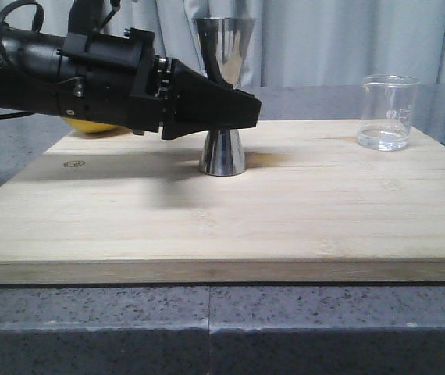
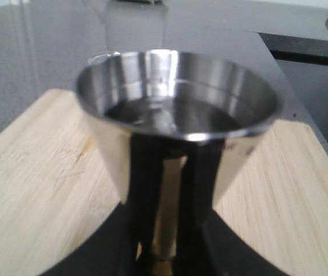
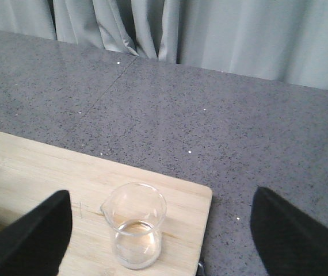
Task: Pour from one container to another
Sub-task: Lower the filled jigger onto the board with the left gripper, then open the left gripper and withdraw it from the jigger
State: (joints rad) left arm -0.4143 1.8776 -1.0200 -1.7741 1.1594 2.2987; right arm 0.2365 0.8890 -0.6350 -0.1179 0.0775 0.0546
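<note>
The left tool [image 1: 242,109] sits at the waist of the steel jigger [image 1: 223,94], its fingers narrowed on either side, though contact is hard to confirm. The jigger stands upright on the bamboo board [image 1: 207,226], liquid already in its upper cup. The glass beaker [image 1: 386,112] stands well apart at the board's far right corner. The right tool [image 3: 158,241] hangs wide open off to the side of it. To pour well, grip squarely and tilt slowly.
</note>
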